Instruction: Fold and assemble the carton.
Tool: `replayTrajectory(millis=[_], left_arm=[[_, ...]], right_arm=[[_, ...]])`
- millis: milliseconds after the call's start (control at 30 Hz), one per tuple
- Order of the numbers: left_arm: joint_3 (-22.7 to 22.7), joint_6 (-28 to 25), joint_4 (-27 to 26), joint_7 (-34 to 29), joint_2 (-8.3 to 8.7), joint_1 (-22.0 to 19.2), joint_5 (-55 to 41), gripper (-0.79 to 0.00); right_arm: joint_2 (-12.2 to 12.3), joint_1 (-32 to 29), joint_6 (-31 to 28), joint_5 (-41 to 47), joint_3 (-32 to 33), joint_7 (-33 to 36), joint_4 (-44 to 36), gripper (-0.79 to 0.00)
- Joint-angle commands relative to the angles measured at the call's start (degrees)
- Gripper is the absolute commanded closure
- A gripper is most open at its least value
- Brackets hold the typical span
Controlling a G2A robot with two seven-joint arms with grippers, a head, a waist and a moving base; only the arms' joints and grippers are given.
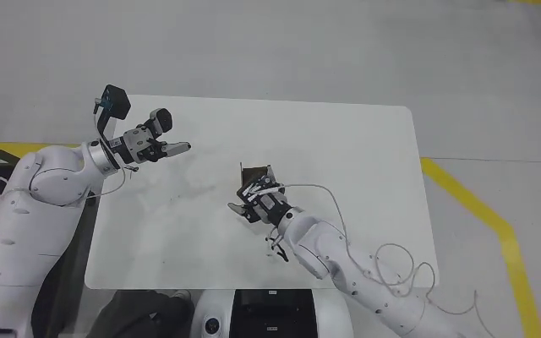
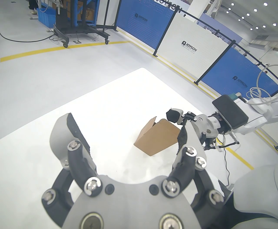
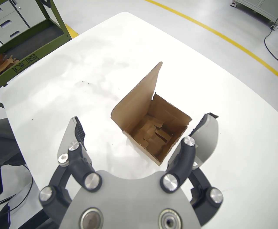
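Carton (image 3: 152, 123) stands erected mid-tabletop (image 1: 355, 135). Bottom flaps appear interlocked; top open, one flap upright. Top closure is judged outstanding. Right end effector (image 1: 252, 198) open, just beside carton. Left end effector (image 1: 172, 133) open, far left.

White table (image 1: 355, 135), centre of top view; grey floor (image 1: 254, 42) across upper frame; yellow line (image 1: 473, 197) slanting at right; blue and white panels (image 2: 195, 43) fencing floor beyond table; black cart (image 2: 80, 21) on castors; ceiling lights (image 2: 242, 17); green rack (image 3: 28, 59) beside table.
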Motion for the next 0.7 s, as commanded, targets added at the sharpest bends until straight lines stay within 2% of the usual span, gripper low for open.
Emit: replayTrajectory(millis=[0, 233, 667], left_arm=[[0.0, 0.0, 0.0, 0.0, 0.0, 0.0, 0.0, -0.785], [0.0, 0.0, 0.0, 0.0, 0.0, 0.0, 0.0, -0.785], [0.0, 0.0, 0.0, 0.0, 0.0, 0.0, 0.0, -0.785]], right_arm=[[-0.6, 0.3, 2.2, -0.4, -0.4, 0.3, 0.9, -0.785], [-1.4, -0.9, 6.3, -0.9, 0.7, 4.0, 0.9, -0.785], [-0.4, -6.1, 9.7, -3.1, 8.3, 8.9, -1.7, -0.785]])
